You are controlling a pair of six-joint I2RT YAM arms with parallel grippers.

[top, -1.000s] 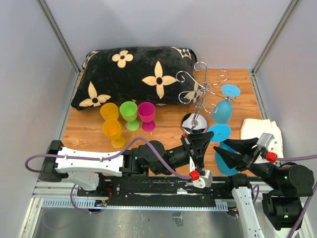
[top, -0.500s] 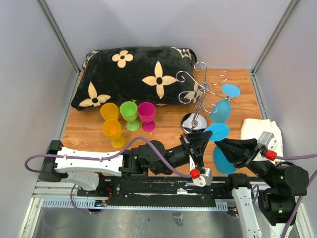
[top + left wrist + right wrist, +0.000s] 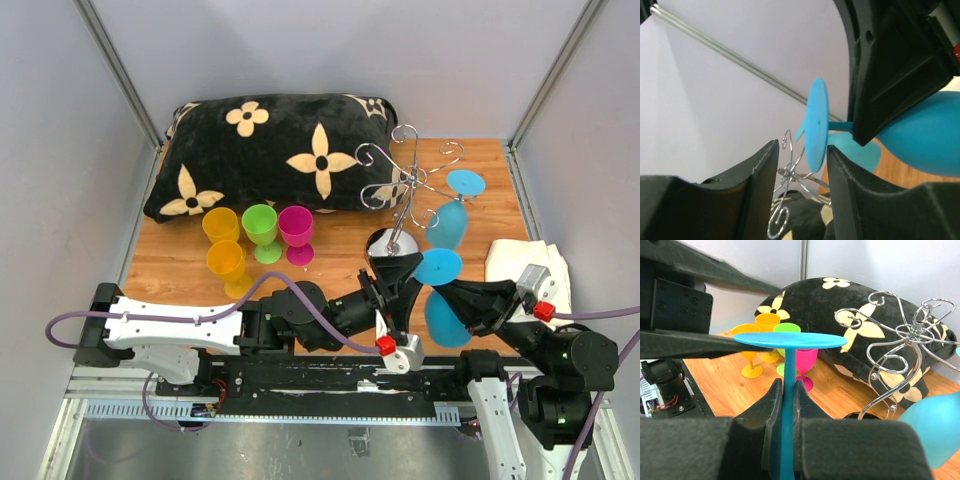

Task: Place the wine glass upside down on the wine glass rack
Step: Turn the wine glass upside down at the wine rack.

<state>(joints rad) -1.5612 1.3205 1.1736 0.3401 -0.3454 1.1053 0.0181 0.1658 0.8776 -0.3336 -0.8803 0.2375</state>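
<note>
Wine glass (image 3: 438, 318) barely shifted; foot still beside left gripper (image 3: 398, 270)

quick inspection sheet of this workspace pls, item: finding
surface: wooden tabletop, no spills seen
job's things: wine glass rack upright, with one blue glass hanging from it upside down; second wine glass held off the table
clutter: black flowered pillow, four coloured cups standing, white cloth
tools: right tool shut on the second glass's stem; left tool open beside its foot
cables: purple cables along both arms
surroundings: pale walls on three sides
</note>
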